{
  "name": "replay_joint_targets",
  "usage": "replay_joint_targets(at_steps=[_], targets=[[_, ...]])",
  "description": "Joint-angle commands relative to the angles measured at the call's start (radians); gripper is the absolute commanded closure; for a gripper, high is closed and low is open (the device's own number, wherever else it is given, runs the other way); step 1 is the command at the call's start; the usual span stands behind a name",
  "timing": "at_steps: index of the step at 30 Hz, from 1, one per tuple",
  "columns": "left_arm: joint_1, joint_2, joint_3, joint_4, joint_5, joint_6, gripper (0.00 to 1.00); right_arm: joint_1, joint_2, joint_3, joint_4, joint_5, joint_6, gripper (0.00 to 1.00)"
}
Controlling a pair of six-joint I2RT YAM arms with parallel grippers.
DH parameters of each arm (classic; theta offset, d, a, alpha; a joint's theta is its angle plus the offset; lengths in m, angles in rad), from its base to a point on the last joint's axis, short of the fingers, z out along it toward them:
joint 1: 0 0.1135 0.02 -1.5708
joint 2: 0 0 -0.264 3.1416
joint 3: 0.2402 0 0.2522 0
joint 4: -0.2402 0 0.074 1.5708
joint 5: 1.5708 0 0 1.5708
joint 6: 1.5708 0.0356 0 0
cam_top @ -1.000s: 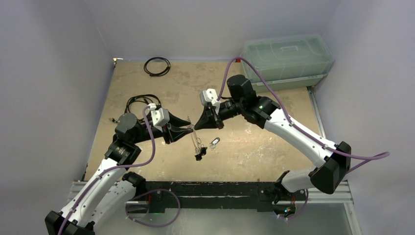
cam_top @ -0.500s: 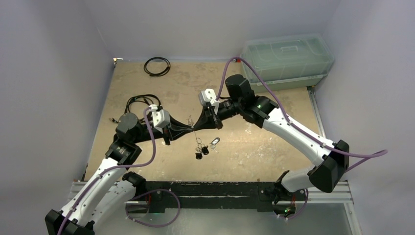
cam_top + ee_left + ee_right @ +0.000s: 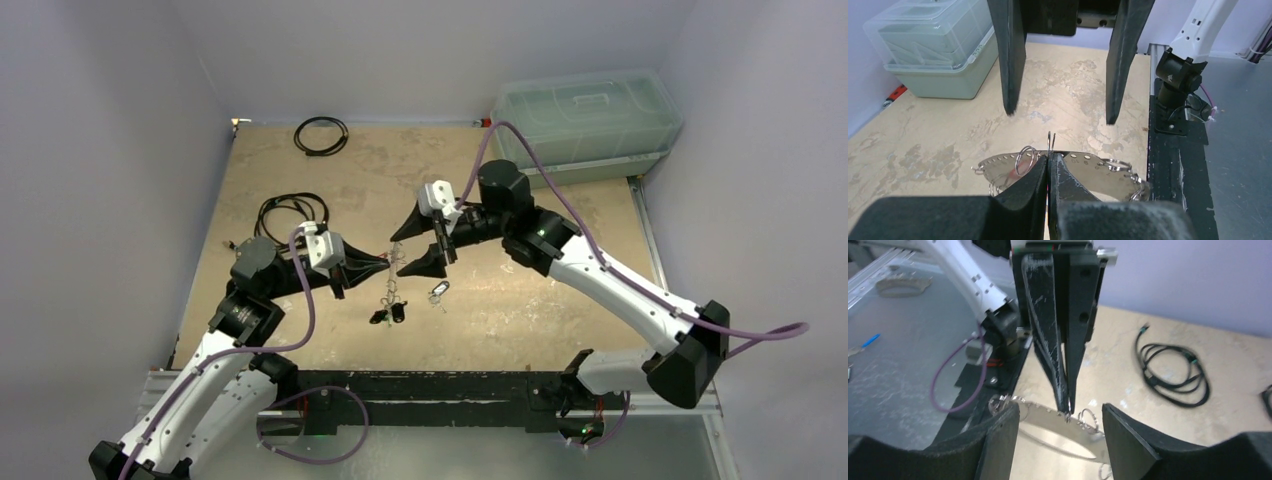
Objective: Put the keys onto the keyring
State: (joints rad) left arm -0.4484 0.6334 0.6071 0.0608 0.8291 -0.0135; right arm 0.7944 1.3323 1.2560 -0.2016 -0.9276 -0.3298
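The keyring [image 3: 1098,175], a flat silver oval with small holes and little split rings on its rim, hangs in the air between the two arms. My left gripper [image 3: 1048,156] is shut on its near rim, where a thin wire ring pokes up between the fingertips. From above, the keyring [image 3: 392,285] hangs edge-on below the left gripper [image 3: 388,258], with dark keys [image 3: 388,315] dangling at its bottom. My right gripper [image 3: 412,250] is open, its fingers standing either side of the keyring [image 3: 1048,421] without touching it; the right gripper [image 3: 1060,415] holds nothing. One tagged key [image 3: 437,291] lies on the table.
A clear plastic lidded box [image 3: 585,115] sits at the back right. A thin black cable loop [image 3: 321,135] lies at the back, and a coiled black cord [image 3: 290,210] lies behind the left arm. The black base rail [image 3: 440,385] runs along the near edge.
My right gripper has opened, let go and drawn back slightly to the right. My left gripper has shut on the keyring, and the hanging keys have swung left.
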Motion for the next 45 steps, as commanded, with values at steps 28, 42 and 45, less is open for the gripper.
replay_joint_targets(at_steps=[28, 42, 45], targets=[[-0.006, -0.058, 0.1, -0.165, -0.293, 0.104, 1.0, 0.003, -0.302, -0.453, 0.121, 0.902, 0.577, 0.35], [-0.006, -0.079, 0.106, -0.185, -0.342, 0.106, 1.0, 0.005, 0.037, -0.441, 0.071, 0.848, 0.553, 0.43], [-0.004, -0.082, 0.103, -0.182, -0.345, 0.106, 1.0, 0.006, 0.099, -0.436, 0.064, 0.843, 0.546, 0.46]])
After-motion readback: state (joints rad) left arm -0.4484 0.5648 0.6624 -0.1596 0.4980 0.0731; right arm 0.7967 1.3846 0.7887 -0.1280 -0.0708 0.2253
